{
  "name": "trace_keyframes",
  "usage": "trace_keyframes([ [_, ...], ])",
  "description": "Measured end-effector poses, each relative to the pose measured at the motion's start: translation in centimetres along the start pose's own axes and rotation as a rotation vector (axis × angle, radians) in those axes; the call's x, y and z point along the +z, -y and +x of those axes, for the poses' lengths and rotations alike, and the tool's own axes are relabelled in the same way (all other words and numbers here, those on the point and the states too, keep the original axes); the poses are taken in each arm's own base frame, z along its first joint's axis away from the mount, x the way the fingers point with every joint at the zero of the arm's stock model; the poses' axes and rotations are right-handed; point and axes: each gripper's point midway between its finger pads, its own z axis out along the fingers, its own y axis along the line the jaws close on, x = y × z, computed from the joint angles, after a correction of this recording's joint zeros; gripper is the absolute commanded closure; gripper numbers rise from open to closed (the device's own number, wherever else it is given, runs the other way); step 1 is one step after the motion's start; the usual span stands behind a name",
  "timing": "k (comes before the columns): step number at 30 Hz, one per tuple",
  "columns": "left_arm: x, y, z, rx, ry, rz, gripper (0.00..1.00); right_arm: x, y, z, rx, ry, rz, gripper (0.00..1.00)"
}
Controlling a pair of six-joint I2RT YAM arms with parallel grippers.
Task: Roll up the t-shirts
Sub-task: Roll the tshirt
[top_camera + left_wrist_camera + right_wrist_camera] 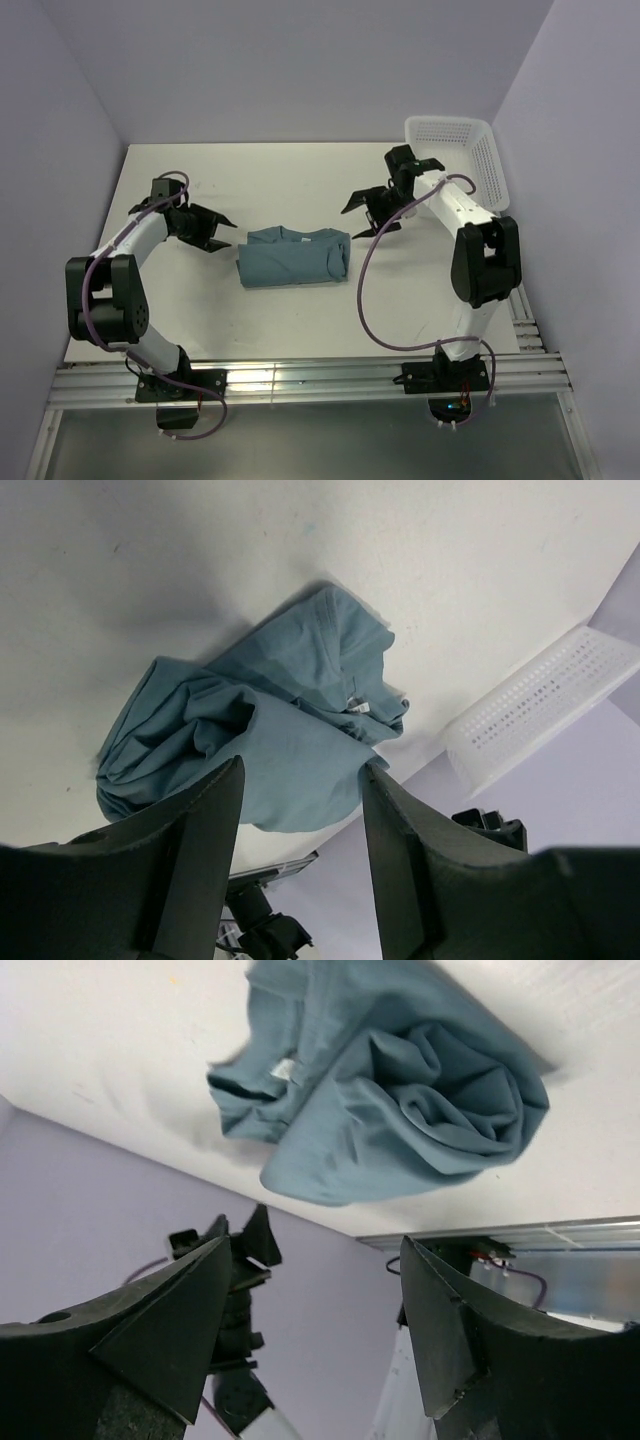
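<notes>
The teal-blue t-shirt lies rolled into a bundle in the middle of the counter, between the two arms. From above, the left jaws sit just left of it and the right jaws near its far right corner, both parted and holding nothing. The wrist cameras show the coiled cloth at the roll's ends and a small neck label. A white mesh basket stands far right.
</notes>
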Motion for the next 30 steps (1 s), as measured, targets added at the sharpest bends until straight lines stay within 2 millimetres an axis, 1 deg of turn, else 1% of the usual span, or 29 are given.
trace_keyframes([
  [2,-0.4,0.1,0.1,0.014,0.002,0.005,0.44,0.0,0.7,0.4,-0.008,-0.022,-0.009,0.25],
  [5,-0.8,0.1,0.3,0.03,0.003,0.006,0.43,0.7,2.0,0.5,-0.014,-0.042,0.005,0.25],
  [8,-1.3,0.1,0.5,0.054,0.003,0.003,0.43,0.7,2.1,0.5,-0.074,-0.034,-0.011,0.26],
  [10,-1.7,0.4,0.6,0.078,0.005,0.005,0.43,0.0,1.9,0.7,-0.156,-0.005,-0.038,0.3],
  [12,-2.1,1.0,0.6,0.111,0.012,0.011,0.44,-1.1,1.3,1.1,-0.265,0.029,-0.07,0.31],
  [13,-2.3,1.5,0.7,0.132,0.015,0.018,0.44,-1.6,0.9,1.5,-0.332,0.046,-0.089,0.33],
  [16,-2.7,2.9,1.4,0.222,0.023,0.035,0.45,-2.1,0.0,2.4,-0.536,0.081,-0.122,0.33],
  [18,-2.7,4.1,2.1,0.298,0.025,0.038,0.45,-1.7,0.2,2.9,-0.668,0.104,-0.11,0.35],
  [19,-2.6,4.7,2.4,0.337,0.025,0.041,0.45,-1.2,0.5,3.0,-0.732,0.114,-0.095,0.39],
  [22,-2.2,6.2,3.1,0.455,0.029,0.049,0.44,0.4,1.4,3.1,-0.88,0.149,-0.028,0.4],
  [26,-1.6,7.0,3.6,0.582,0.039,0.04,0.44,2.3,2.9,3.2,-1.01,0.193,0.069,0.41],
  [27,-1.4,7.0,3.6,0.604,0.038,0.035,0.44,2.7,3.2,3.3,-1.034,0.2,0.082,0.43],
  [30,-0.6,7.0,3.2,0.645,0.035,0.025,0.45,4.1,4.5,3.5,-1.08,0.198,0.112,0.44],
])
